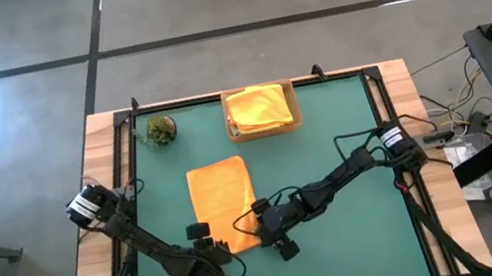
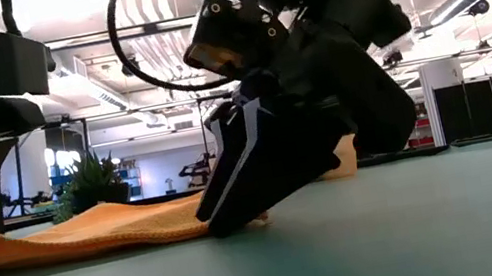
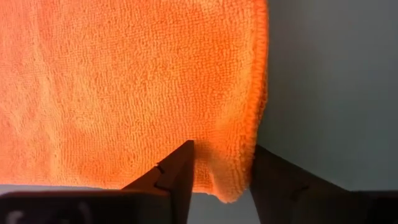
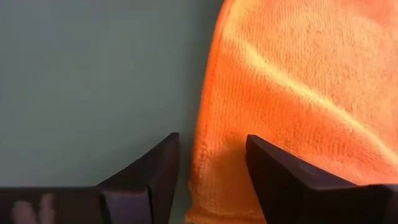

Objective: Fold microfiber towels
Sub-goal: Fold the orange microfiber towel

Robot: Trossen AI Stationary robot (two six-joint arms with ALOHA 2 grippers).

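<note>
Nearest the lens in the left wrist view, the left gripper (image 3: pixel 222 171) has its two dark fingers (image 3: pixel 177 177) standing on either side of the near corner of the orange towel (image 3: pixel 124 87); the jaws are parted around the hemmed edge, and whether they already pinch it cannot be told. The right gripper (image 4: pixel 211 168) does the same at the other near corner, its jaws spread with the towel's rounded edge lying between them and not visibly clamped. From above, both grippers meet at the towel's near end, the left gripper (image 1: pixel 204 235) and right gripper (image 1: pixel 261 212) just beside each other. The orange towel (image 1: pixel 220 191) lies flat as a narrow rectangle on the green mat (image 1: pixel 348 140), roughly central. Beyond it, a cardboard tray (image 1: pixel 232 132) holds a folded yellow towel (image 1: pixel 259 107), with a small plant (image 1: pixel 160 130) at the far left. The cloth looks light, soft and limp, with a grippy pile; it should sag and drape once lifted, so taking both near corners at the hem seems the sound hold.
</note>
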